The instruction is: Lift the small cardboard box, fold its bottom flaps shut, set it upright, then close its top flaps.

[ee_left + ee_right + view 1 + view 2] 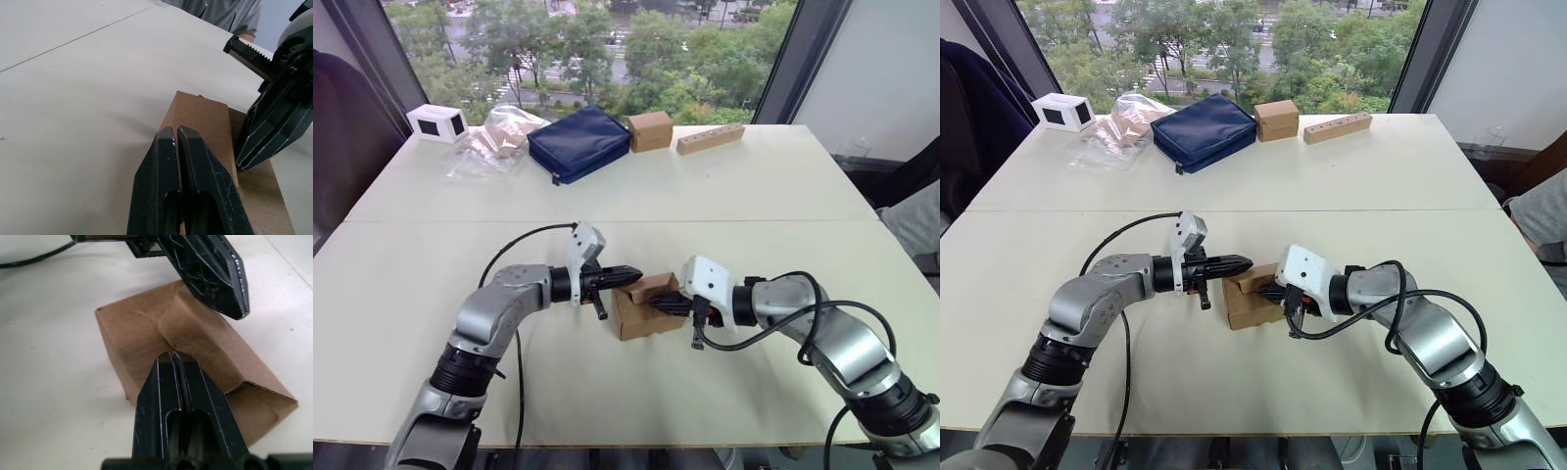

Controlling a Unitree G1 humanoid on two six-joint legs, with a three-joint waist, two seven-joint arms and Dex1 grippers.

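Flap-closing is judged to be under way on the small cardboard box [642, 311], which sits on the white surface [607, 206] near the robot. It is flanked by the left pincer [634, 273] and right pincer [658, 305], both closed and empty, pressing its upper flaps [195, 340]. Firmer downward pressure is judged to be needed next.
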